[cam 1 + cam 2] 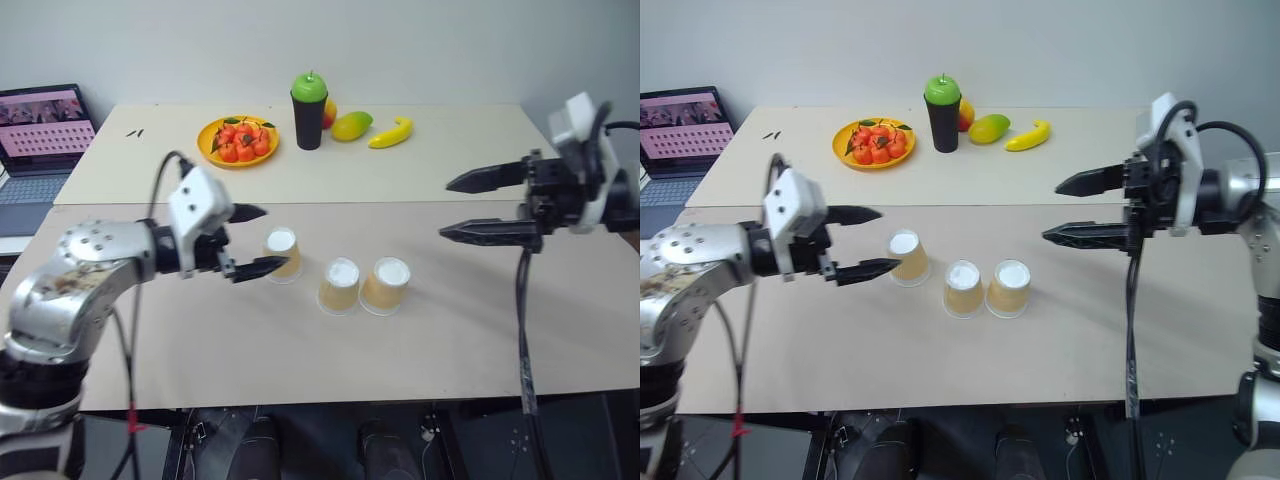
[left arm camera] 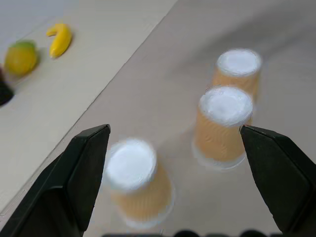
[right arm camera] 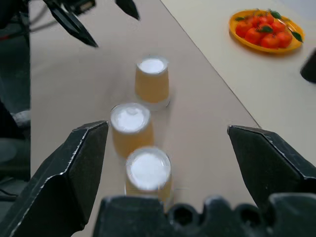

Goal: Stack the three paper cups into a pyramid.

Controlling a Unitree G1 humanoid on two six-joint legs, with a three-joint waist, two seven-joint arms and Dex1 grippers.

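- The three paper cups stand upside down on the front board of the tabletop (image 1: 480, 350), white bottoms up, in a loose row near the seam with the back board; none is stacked on another.
- Each cup is a small tapered cone of tan, faintly ribbed paper with a flat white disc on top and a thin white rim against the board.
- The left cup (image 1: 283, 254) stands apart from the others; the middle cup (image 1: 340, 285) and right cup (image 1: 386, 285) stand just beside each other, nearer the front edge.
- The left gripper (image 1: 258, 240) reaches in level from the left edge, its two pointed black fingers spread wide and holding nothing; the nearer fingertip is in the air, higher than the left cup.
- The left arm is a rounded silver metal shell with a white block at the wrist.
- The right gripper (image 1: 455, 207) hovers above the right part of the tabletop, well apart from the cups, pointing toward the left; its fingers are wide apart and empty.
- On the back board sit an orange plate (image 1: 237, 141) of small red-orange fruit, a tall black cup (image 1: 309, 118) topped by a green apple (image 1: 309, 87), a mango (image 1: 352, 126) and a curved yellow banana (image 1: 391, 133).
- A laptop (image 1: 40, 140) stands open beyond the left edge.
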